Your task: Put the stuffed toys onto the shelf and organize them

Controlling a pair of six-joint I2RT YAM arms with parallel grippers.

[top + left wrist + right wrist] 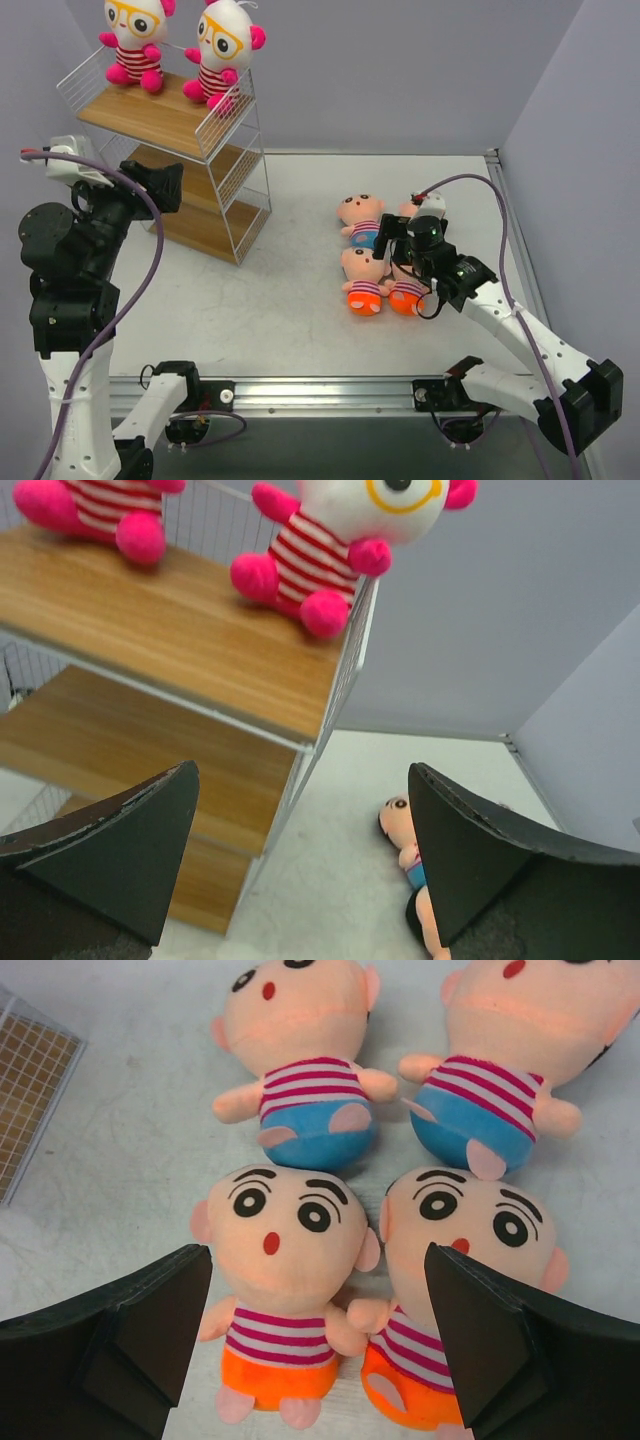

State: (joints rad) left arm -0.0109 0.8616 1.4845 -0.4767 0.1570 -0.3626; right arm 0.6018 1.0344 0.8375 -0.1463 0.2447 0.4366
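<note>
E1: Grey table (300,330), grey walls. Where are the stuffed toys?
E2: One white-headed toy (135,40) and its twin (222,50) are seated on the top board of the shelf (150,118), far left. Four peach toys (365,265) are laid flat right of centre, two by two, well apart from the shelf.
E1: Grippers?
E2: Both are spread wide and nothing is gripped. The left gripper (300,775) is pointed at the shelf, near its middle tier. The right gripper (315,1260) is hung over the peach group.
E1: Key relation for the pick?
E2: The left orange-bottomed toy (280,1290) is framed between the right jaws, ahead along the gripper's slant. Its long axis, head to feet, is set crosswise to the closing line, with the head toward the far edge, so the head would be pinched across its width. The right arm is judged nearer, and a slanted approach is called for. The neighbouring orange toy (465,1300) is pressed up beside it and could be snagged.
</note>
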